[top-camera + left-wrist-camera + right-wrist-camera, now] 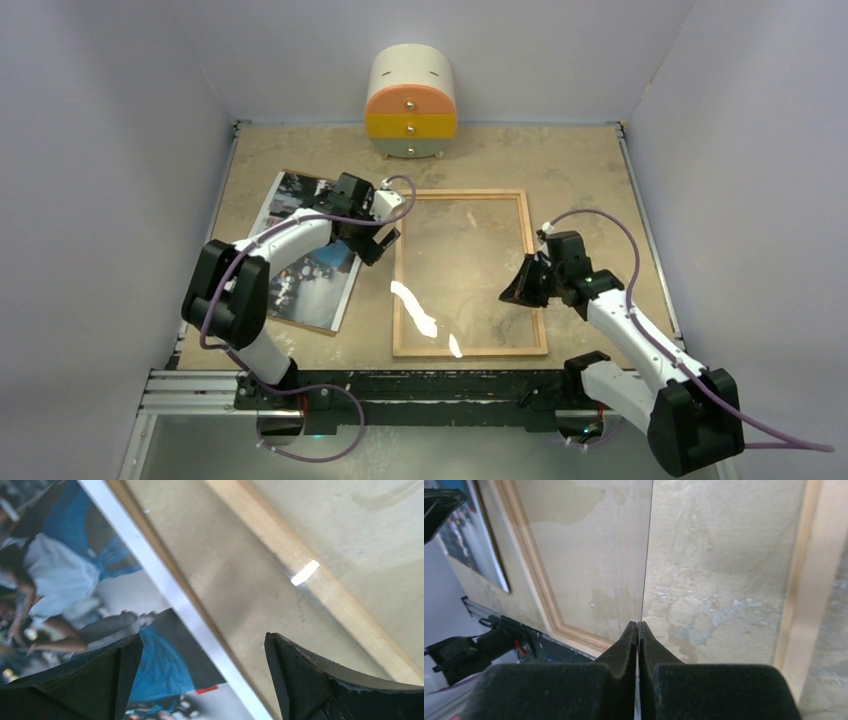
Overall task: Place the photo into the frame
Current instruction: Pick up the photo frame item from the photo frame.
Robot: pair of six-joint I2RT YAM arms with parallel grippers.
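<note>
The photo [312,280], a glossy print in blue, white and dark tones, lies on a brown backing board at the left of the table. In the left wrist view the photo [65,580] fills the left half. My left gripper [385,240] hovers open over the photo's right edge, with nothing between its fingers [300,680]. The light wooden frame [470,195] lies flat in the middle of the table. My right gripper [638,625] is shut on the edge of a clear pane [647,555], over the frame's right border [799,580]. Glare streaks mark the pane [425,310].
A round cream, orange and yellow drawer cabinet [411,105] stands at the back wall. The backing board's brown edge [165,555] shows between photo and frame. White walls close in three sides. A metal rail [400,385] runs along the near edge.
</note>
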